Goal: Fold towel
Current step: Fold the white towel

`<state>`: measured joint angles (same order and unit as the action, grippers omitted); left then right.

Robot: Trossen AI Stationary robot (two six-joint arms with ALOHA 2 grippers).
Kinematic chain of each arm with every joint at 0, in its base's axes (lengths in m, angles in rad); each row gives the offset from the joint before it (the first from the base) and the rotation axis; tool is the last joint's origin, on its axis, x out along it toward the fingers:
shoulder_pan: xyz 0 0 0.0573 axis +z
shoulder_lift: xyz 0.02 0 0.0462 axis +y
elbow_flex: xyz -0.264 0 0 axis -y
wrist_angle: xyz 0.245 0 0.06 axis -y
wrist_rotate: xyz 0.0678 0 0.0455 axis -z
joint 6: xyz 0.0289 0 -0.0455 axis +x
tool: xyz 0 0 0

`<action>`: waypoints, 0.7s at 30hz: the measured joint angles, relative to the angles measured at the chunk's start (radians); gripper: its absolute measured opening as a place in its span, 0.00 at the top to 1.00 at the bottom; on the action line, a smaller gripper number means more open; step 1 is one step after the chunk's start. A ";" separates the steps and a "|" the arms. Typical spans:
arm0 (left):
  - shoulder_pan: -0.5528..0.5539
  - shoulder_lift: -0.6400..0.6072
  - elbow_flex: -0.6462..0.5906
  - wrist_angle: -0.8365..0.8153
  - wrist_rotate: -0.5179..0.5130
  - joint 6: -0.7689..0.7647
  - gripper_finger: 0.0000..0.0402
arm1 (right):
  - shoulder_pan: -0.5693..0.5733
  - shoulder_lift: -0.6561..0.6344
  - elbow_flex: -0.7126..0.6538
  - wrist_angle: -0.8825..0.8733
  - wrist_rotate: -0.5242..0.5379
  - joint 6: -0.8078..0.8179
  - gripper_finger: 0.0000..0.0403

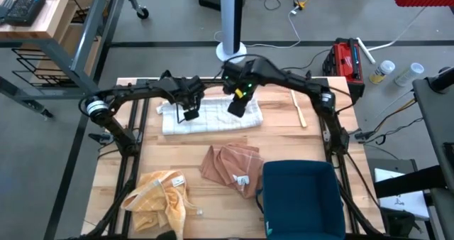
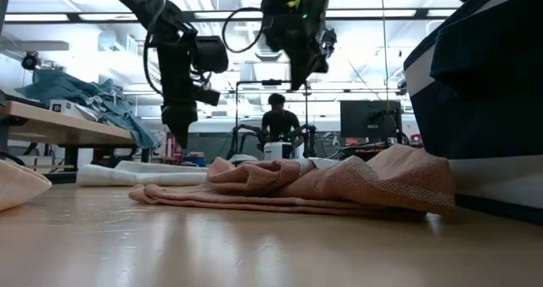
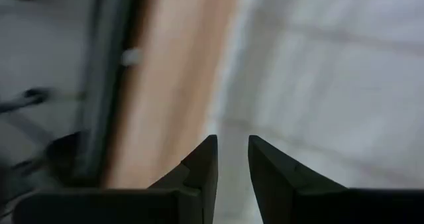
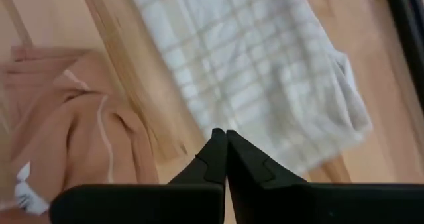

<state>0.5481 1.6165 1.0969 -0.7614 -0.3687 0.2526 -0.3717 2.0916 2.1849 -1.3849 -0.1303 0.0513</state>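
A white checked towel point(image 1: 213, 118) lies folded flat on the far middle of the table, also seen in the right wrist view point(image 4: 252, 71) and low down in the low view point(image 2: 161, 175). My left gripper point(image 1: 190, 113) hovers just above the towel's left part, its fingers a little open point(image 3: 232, 144) and holding nothing; in the low view point(image 2: 180, 136) it stands clear of the cloth. My right gripper point(image 1: 237, 105) is raised higher over the towel's right part, shut and empty point(image 4: 226, 136).
A salmon towel point(image 1: 230, 165) lies crumpled at mid-table, and a yellow towel point(image 1: 159, 197) sits at the near left. A dark blue bin point(image 1: 305, 197) fills the near right. A wooden stick point(image 1: 299, 108) lies right of the white towel. A person sits far behind the table point(image 2: 277, 121).
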 joint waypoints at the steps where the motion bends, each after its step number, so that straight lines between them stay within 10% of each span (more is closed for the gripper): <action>1: 0.001 -0.002 -0.001 -0.006 -0.015 -0.003 0.81 | -0.007 -0.013 0.000 -0.019 0.000 -0.002 1.00; 8: -0.035 -0.009 -0.009 0.100 0.395 -0.068 0.81 | -0.087 -0.066 -0.001 -0.070 -0.001 -0.032 1.00; 21: -0.168 0.077 0.017 0.387 0.354 -0.073 0.81 | -0.264 -0.062 -0.159 -0.058 -0.126 0.022 1.00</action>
<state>0.3801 1.6932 1.1138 -0.3747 -0.0151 0.1794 -0.6354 2.0296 2.0264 -1.4431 -0.2558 0.0729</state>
